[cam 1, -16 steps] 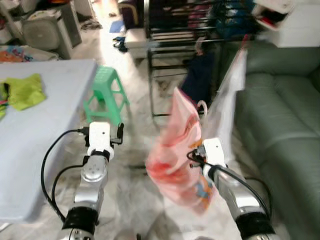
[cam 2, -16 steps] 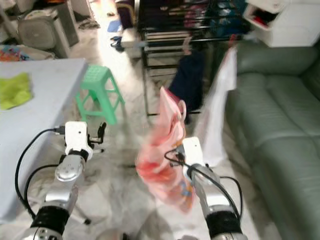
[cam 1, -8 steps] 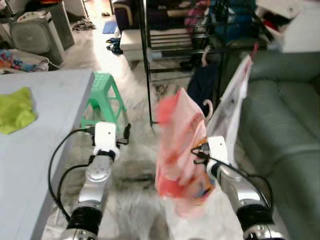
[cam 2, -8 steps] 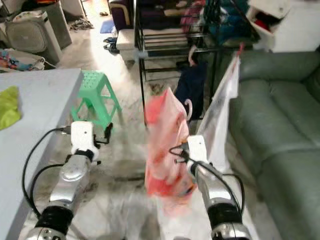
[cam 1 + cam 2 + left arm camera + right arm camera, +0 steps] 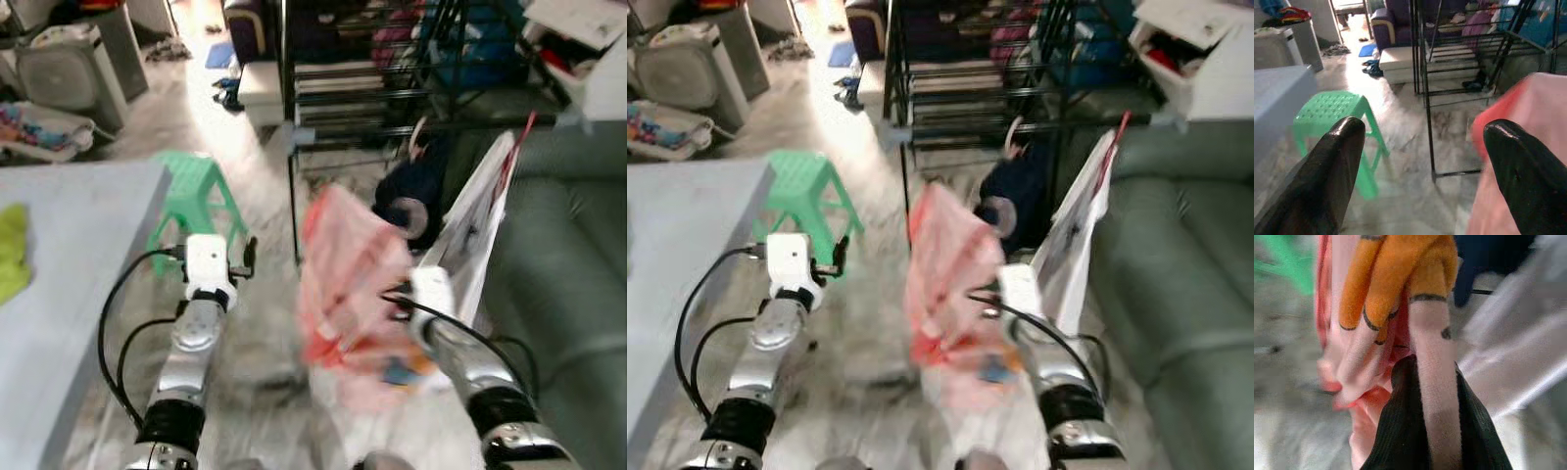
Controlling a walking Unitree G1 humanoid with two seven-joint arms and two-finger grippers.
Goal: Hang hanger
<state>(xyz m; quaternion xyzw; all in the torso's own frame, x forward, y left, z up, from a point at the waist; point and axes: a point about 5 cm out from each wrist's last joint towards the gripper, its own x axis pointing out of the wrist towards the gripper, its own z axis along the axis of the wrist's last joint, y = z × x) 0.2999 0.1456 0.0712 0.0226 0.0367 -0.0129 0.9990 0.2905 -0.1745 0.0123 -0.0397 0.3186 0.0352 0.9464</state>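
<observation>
A pink and red garment (image 5: 348, 294) hangs blurred in front of me, with a pale hanger hook (image 5: 407, 217) above its right side. My right gripper (image 5: 397, 299) holds it up at mid-height; in the right wrist view its black fingers (image 5: 1403, 431) are shut on a pink strip of the cloth (image 5: 1432, 382). The black drying rack (image 5: 291, 127) stands just beyond, with a dark garment (image 5: 416, 186) and a white one (image 5: 480, 211) hanging on it. My left gripper (image 5: 1425, 147) is open and holds nothing, out over the floor near the green stool (image 5: 1332, 112).
A grey table (image 5: 69, 255) runs along my left, with the green stool (image 5: 191, 191) at its far corner. A grey-green sofa (image 5: 573, 274) fills the right side. Behind the rack are a purple seat, a fan and scattered things on the pale floor.
The whole view has shifted, bringing the rack nearer. The pink garment has swung in my right gripper. My left gripper stays open.
</observation>
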